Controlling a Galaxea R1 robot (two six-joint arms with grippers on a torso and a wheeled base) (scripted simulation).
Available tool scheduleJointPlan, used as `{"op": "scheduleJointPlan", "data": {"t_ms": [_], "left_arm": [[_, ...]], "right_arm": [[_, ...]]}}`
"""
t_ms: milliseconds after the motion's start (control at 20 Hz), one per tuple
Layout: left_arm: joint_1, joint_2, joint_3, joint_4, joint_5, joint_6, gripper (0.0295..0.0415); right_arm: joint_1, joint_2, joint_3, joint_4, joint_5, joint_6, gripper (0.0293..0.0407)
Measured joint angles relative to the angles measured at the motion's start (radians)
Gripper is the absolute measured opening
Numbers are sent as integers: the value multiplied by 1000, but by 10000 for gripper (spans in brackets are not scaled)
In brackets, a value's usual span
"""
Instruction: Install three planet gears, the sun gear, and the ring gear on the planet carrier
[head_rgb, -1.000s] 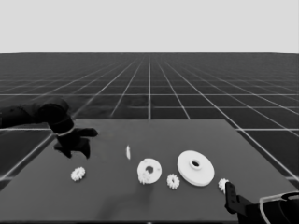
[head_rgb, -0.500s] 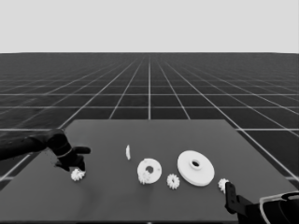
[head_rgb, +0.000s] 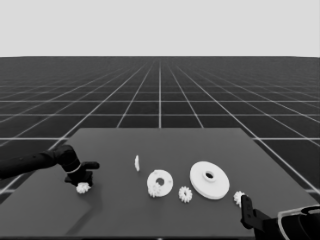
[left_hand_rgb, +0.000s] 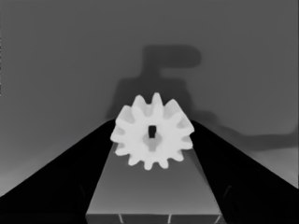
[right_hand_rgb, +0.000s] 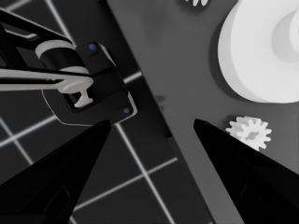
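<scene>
I have the left gripper (head_rgb: 82, 181) down over the left part of the dark table (head_rgb: 165, 142), near its front edge, right on top of a small white toothed planet gear (head_rgb: 82, 188). In the left wrist view that same gear (left_hand_rgb: 152, 131) sits between the tips of the two long black fingers (left_hand_rgb: 60, 179); both tips stand just at its teeth, with a wide gap of table behind them, so the jaws are apart around the gear, and I cannot tell whether they touch it yet. The gear lies flat on the table.

The smaller white round part with the wide hole, the planet carrier (head_rgb: 160, 182), lies near the middle of the table, with a second small gear (head_rgb: 155, 190) on top of its front left part. A third gear (head_rgb: 185, 194) lies just beside it toward the right, closer to the front edge. The larger white round part with the raised hub, the ring gear (head_rgb: 209, 179), lies farther right. A thin white piece (head_rgb: 136, 162) stands left of the carrier, a little behind it.

The right gripper (head_rgb: 246, 209) waits at the front right corner, fingers (right_hand_rgb: 60, 172) spread wide over the table's edge. A fourth gear (head_rgb: 239, 198) lies just beside it, near the ring gear's rim.
</scene>
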Motion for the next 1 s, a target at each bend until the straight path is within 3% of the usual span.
{"op": "scheduleJointPlan", "data": {"t_ms": [350,450,550,850,900,1000], "left_arm": [[0,0,0,0,0,0,312],[-254,-111,203,-172,214,-48,313],[-380,-109,195,-255,288,-43,313],[-437,-97,172,-296,326,-36,313],[-436,45,258,-303,317,-423,313],[-434,562,63,-305,307,-626,312]], "right_arm": [[0,0,0,0,0,0,385],[0,0,0,0,0,0,385],[0,0,0,0,0,0,385],[0,0,0,0,0,0,385],[0,0,0,0,0,0,385],[0,0,0,0,0,0,385]]}}
